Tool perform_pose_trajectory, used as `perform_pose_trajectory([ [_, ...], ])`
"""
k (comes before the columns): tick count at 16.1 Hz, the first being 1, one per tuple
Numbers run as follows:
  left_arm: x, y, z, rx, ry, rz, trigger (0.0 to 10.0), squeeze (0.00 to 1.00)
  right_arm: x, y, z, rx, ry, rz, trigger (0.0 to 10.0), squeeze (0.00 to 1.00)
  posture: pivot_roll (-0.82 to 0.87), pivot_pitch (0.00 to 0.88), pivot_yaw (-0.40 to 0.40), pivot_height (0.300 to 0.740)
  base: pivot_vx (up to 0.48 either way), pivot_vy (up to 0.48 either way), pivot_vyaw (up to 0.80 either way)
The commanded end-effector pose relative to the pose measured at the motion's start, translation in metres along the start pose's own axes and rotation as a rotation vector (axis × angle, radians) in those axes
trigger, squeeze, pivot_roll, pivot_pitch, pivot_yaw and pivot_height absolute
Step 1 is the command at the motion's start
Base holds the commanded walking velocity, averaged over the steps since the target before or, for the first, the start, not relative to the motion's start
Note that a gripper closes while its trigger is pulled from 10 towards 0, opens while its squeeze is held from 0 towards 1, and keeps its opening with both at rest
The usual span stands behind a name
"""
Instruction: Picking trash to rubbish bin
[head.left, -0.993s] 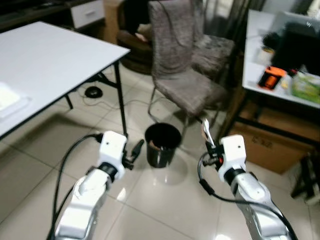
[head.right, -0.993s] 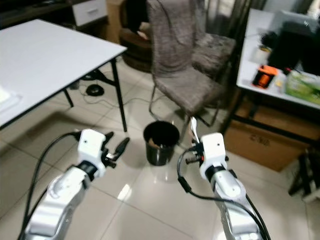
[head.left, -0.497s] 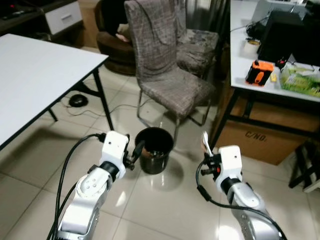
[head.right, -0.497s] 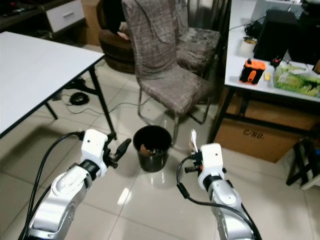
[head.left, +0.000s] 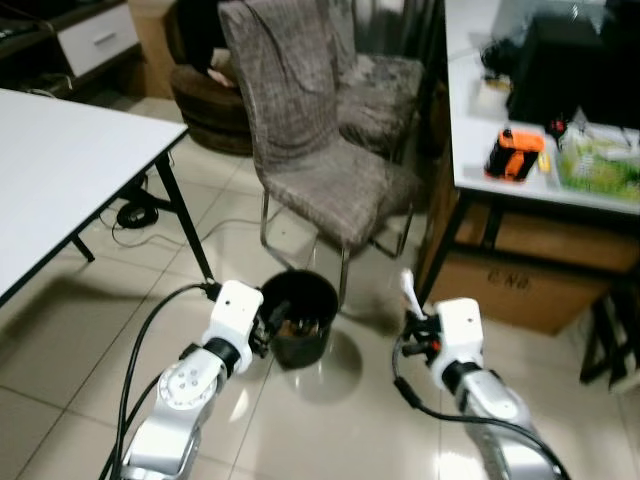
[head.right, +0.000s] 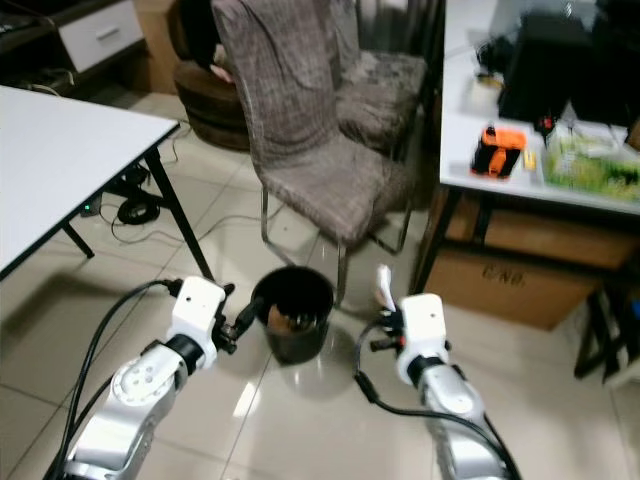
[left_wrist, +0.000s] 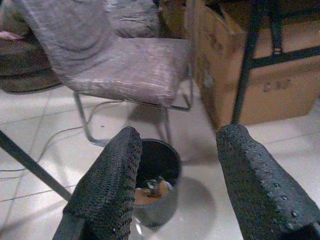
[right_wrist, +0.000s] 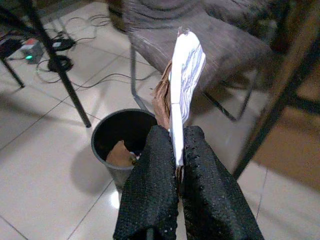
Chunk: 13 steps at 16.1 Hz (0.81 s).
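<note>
A black rubbish bin (head.left: 298, 316) stands on the tiled floor in front of a grey fabric chair (head.left: 318, 170), with brown and pale scraps inside it (right_wrist: 121, 153). My right gripper (head.left: 408, 296) is shut on a flat piece of white and brown paper trash (right_wrist: 181, 85), held upright to the right of the bin and high above the floor. My left gripper (head.right: 246, 316) is open with nothing between its fingers (left_wrist: 106, 181), close to the bin's left rim.
A white table (head.left: 60, 170) with black legs stands at the left. A desk (head.left: 540, 150) at the right carries an orange device (head.left: 514, 153) and a dark box, with a cardboard box (head.left: 510, 280) under it. Cables lie on the floor under the table.
The camera has moved forward and toward the right, so the bin sits lower and nearer. My left gripper is now closer to the bin's rim. The right gripper still holds the paper.
</note>
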<state>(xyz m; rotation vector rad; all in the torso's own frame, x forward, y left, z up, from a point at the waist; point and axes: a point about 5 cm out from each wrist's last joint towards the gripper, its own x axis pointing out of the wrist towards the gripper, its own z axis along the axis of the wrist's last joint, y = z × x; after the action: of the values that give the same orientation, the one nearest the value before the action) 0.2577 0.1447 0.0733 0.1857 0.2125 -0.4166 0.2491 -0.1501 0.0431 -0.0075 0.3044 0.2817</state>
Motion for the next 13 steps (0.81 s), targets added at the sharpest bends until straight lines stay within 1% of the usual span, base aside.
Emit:
perform_pose_trajectory([
  [1,-0.005,0.0088,-0.0031,0.003,0.008,0.027,10.0,0.0,0.0059,0.0147,0.004,-0.023,-0.014,0.079,10.0,0.0,-0.04,0.055,-0.024,0.74,0.368,0.0,0.48],
  [4,-0.0051,0.0081,-0.0032,0.003,0.002,0.03,10.0,0.0,0.0099,0.0194,0.0055,-0.039,-0.019,0.105,10.0,0.0,-0.04,0.052,-0.033,0.74,0.366,0.0,0.8],
  [6,-0.0038,0.008,-0.0025,0.006,0.0,0.031,10.0,0.0,0.0105,0.0182,0.0037,-0.034,-0.016,0.092,10.0,0.0,-0.04,0.056,-0.034,0.74,0.368,0.0,0.0],
  [7,-0.0028,0.0082,-0.0021,0.013,0.0,0.025,10.0,0.0,0.0112,0.0195,0.0015,-0.07,-0.007,0.114,10.0,0.0,-0.04,0.058,-0.025,0.74,0.368,0.0,0.0],
  [8,-0.0022,0.0085,-0.0015,0.013,-0.001,0.022,10.0,0.0,0.0116,0.0204,0.0005,-0.072,-0.005,0.122,10.0,0.0,-0.04,0.058,-0.021,0.74,0.368,0.0,0.0],
  [12,-0.0002,0.0092,0.0002,0.021,-0.003,0.007,10.0,0.0,0.0127,0.0195,-0.0015,-0.05,0.002,0.109,10.0,0.0,-0.04,0.061,-0.008,0.74,0.364,0.0,0.0],
  [13,0.0009,0.009,0.0006,0.023,-0.004,0.002,10.0,0.0,0.012,0.0179,-0.0038,-0.033,0.013,0.097,10.0,0.0,-0.05,0.062,-0.002,0.74,0.368,0.0,0.0],
])
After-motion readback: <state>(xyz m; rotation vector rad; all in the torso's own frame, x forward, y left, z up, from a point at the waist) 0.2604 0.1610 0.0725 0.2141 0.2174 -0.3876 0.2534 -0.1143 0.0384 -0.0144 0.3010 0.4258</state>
